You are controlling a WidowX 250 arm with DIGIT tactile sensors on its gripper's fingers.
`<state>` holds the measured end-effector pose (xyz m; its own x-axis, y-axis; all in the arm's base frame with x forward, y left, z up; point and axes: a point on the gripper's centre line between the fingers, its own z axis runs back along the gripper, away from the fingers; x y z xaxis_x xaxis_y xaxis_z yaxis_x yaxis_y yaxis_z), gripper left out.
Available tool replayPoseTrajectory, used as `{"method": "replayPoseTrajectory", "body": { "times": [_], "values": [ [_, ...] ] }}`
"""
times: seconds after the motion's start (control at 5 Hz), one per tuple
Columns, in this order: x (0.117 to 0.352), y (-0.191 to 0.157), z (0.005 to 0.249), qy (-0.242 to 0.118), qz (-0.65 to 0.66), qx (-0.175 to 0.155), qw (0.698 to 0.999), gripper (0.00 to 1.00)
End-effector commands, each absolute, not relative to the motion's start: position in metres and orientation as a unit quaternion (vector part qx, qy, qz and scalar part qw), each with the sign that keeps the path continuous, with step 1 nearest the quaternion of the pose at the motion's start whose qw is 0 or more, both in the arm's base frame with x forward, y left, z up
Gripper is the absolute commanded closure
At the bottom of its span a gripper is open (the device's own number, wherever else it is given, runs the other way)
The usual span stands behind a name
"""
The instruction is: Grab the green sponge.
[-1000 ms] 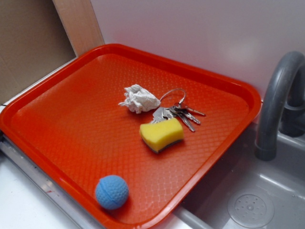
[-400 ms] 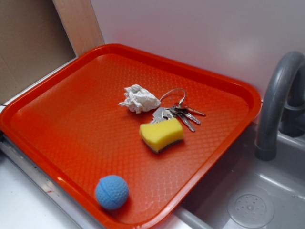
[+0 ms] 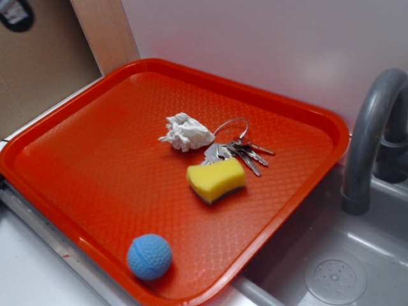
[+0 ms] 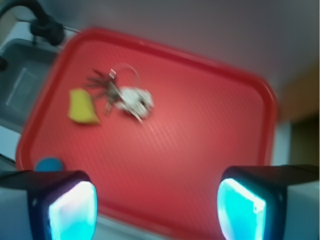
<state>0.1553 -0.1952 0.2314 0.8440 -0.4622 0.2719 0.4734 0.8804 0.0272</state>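
Tray: you are looking at a red tray (image 3: 89,166) sitting beside a grey sink (image 3: 331,268), and it is carrying everything below.
Sponge: the green sponge (image 3: 217,180) is lying toward the tray's sink-side edge, yellow foam up, touching the keys (image 3: 239,150) behind it; the wrist view (image 4: 82,106) is blurred.
Ball: a blue ball (image 3: 149,256) is resting in the tray's near corner, well apart from the sponge.
Paper: a crumpled white paper wad (image 3: 185,132) is sitting just beside the keys, toward the tray's middle.
Gripper: your gripper (image 4: 157,207) is hanging high over the tray with its fingers (image 4: 72,210) spread wide, holding nothing.
Change: a dark part of the arm (image 3: 14,13) is now showing in the exterior view's top left corner, where a second ago nothing was; the things on the tray are lying as before.
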Motion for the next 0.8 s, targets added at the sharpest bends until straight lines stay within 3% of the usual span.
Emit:
{"method": "replayPoseTrajectory", "body": {
  "times": [0.0,0.4,0.6],
  "values": [
    [0.172,-0.246,0.209,-0.189,-0.251,-0.081,0.946,0.0],
    [0.192,-0.279,0.152,-0.159,-0.298,-0.095,0.936,0.0],
    [0.194,-0.294,0.126,-0.138,-0.327,-0.072,0.932,0.0]
  ]
}}
